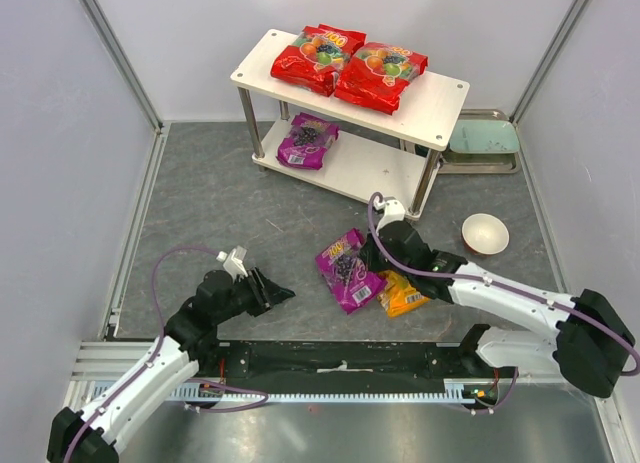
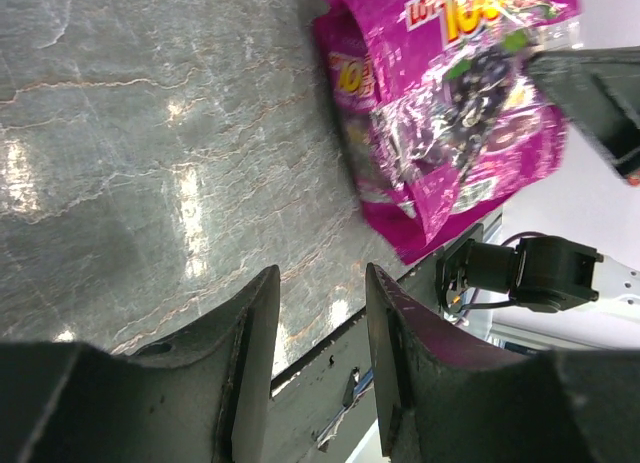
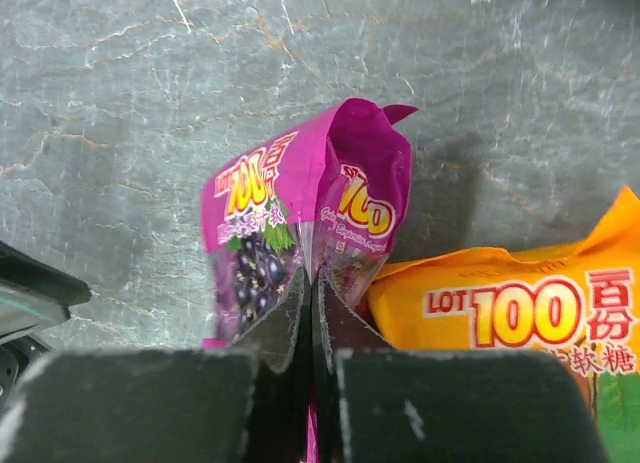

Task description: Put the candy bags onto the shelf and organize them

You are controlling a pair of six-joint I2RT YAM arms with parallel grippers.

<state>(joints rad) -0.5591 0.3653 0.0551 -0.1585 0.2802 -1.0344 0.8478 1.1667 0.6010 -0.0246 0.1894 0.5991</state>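
- The right gripper was clamped shut on the edge of a purple candy bag near the surface's front edge, beside an orange candy bag.
- The left gripper stood partly open and empty, front-left.
- The shelf at the far edge carried two red candy bags on top and a second purple bag below.

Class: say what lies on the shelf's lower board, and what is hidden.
On the lower board, one purple candy bag near the left end. The top board hides its rear part.
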